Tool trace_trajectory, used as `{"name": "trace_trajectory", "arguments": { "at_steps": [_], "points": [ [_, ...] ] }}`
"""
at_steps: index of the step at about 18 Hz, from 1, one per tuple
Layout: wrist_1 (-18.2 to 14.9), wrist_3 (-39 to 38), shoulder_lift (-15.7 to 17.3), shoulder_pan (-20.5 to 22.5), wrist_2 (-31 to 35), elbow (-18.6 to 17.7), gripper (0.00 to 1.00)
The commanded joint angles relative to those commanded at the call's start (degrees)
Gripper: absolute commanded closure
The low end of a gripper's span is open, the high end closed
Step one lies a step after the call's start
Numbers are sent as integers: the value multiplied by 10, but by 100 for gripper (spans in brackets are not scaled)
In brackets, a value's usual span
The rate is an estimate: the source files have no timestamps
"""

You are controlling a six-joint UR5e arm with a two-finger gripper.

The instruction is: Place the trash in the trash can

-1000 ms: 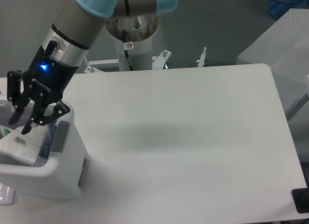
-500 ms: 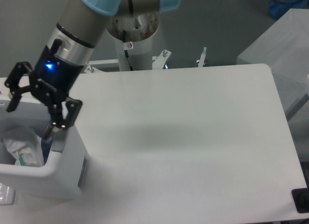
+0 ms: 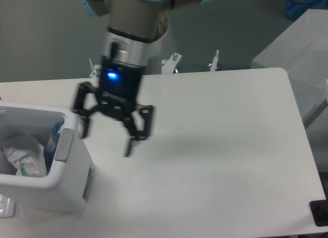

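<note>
The white trash can (image 3: 66, 189) stands at the table's front left, its grey panel (image 3: 62, 144) on the inner right wall. Inside it lies the white wrinkly wrapper (image 3: 23, 155) with green print. The bluish plastic bottle (image 3: 52, 140) shows partly along the right inner wall, behind the wrapper. My gripper (image 3: 105, 143) hangs over the table just right of the can, fingers (image 3: 134, 133) spread wide, open and empty. It is slightly motion-blurred.
The white table (image 3: 215, 145) runs to the right and front. The arm's white base post (image 3: 143, 48) stands behind the table's back edge. A grey box (image 3: 297, 53) sits beyond the right edge, and a dark object (image 3: 319, 212) at the front right corner.
My gripper let the wrapper go into the can, opened wide, and swung right, out from over the can to above the table. The wrapper now lies in the can.
</note>
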Motion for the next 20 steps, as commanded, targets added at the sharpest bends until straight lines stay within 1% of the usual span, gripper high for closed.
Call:
{"name": "trace_trajectory", "arguments": {
  "at_steps": [2, 4, 5, 7, 9, 10, 11, 12, 13, 15, 16, 17, 18, 20],
  "points": [
    [0, 28, -2, 18, 43, -5, 0],
    [-10, 45, -2, 53, 51, -7, 0],
    [-17, 63, -2, 71, 52, -17, 0],
    [-36, 134, -4, 90, 56, -27, 0],
    [-61, 180, -31, 98, 66, -21, 0],
    [-66, 195, -47, 107, 68, -13, 0],
    [-76, 207, -71, 113, 72, -4, 0],
    [-95, 223, -84, 121, 78, 4, 0],
    [-124, 245, -91, 130, 86, 19, 0],
    [-203, 287, -111, 132, 120, 57, 0],
    [-237, 299, -119, 131, 134, 74, 0],
    [-255, 303, -124, 131, 140, 84, 0],
    [-260, 303, -127, 131, 141, 89, 0],
    [-261, 303, -128, 129, 141, 85, 0]
  ]
}}
